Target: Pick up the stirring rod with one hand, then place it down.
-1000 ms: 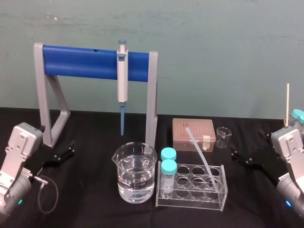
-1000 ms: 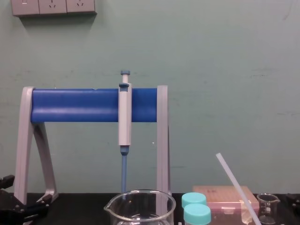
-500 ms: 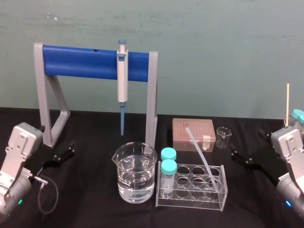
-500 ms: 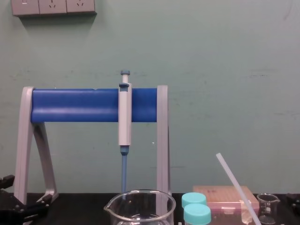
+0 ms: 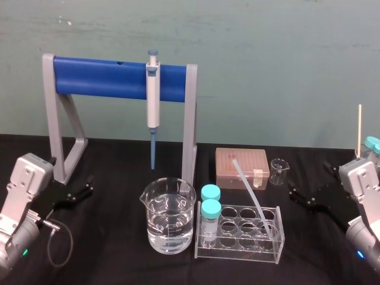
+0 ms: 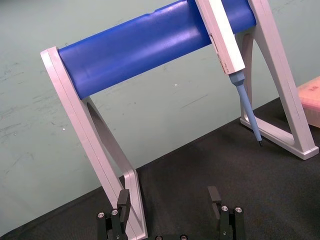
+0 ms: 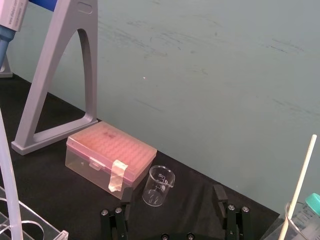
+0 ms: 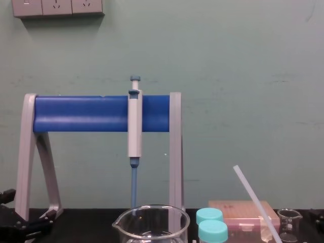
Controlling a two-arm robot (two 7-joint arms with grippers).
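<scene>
The stirring rod (image 5: 253, 196) is a whitish translucent rod leaning in the clear tube rack (image 5: 261, 243) at the centre front, with its top tilted toward the pink box; it also appears in the chest view (image 8: 255, 202) and at the edge of the right wrist view (image 7: 10, 190). My right gripper (image 5: 309, 183) rests low at the right of the table, open and holding nothing (image 7: 172, 197), well to the right of the rod. At the left of the table my left gripper (image 5: 89, 187) is open and holding nothing (image 6: 169, 200), near the stand's foot.
A large beaker of water (image 5: 168, 217) stands by the rack, and two teal-capped vials (image 5: 210, 211) stand in the rack. Behind are a grey stand with a blue bar (image 5: 119, 78) holding a pipette (image 5: 154, 107), a pink box (image 5: 241, 168) and a small beaker (image 5: 278, 171). A thin cream stick (image 5: 359, 127) stands at the far right.
</scene>
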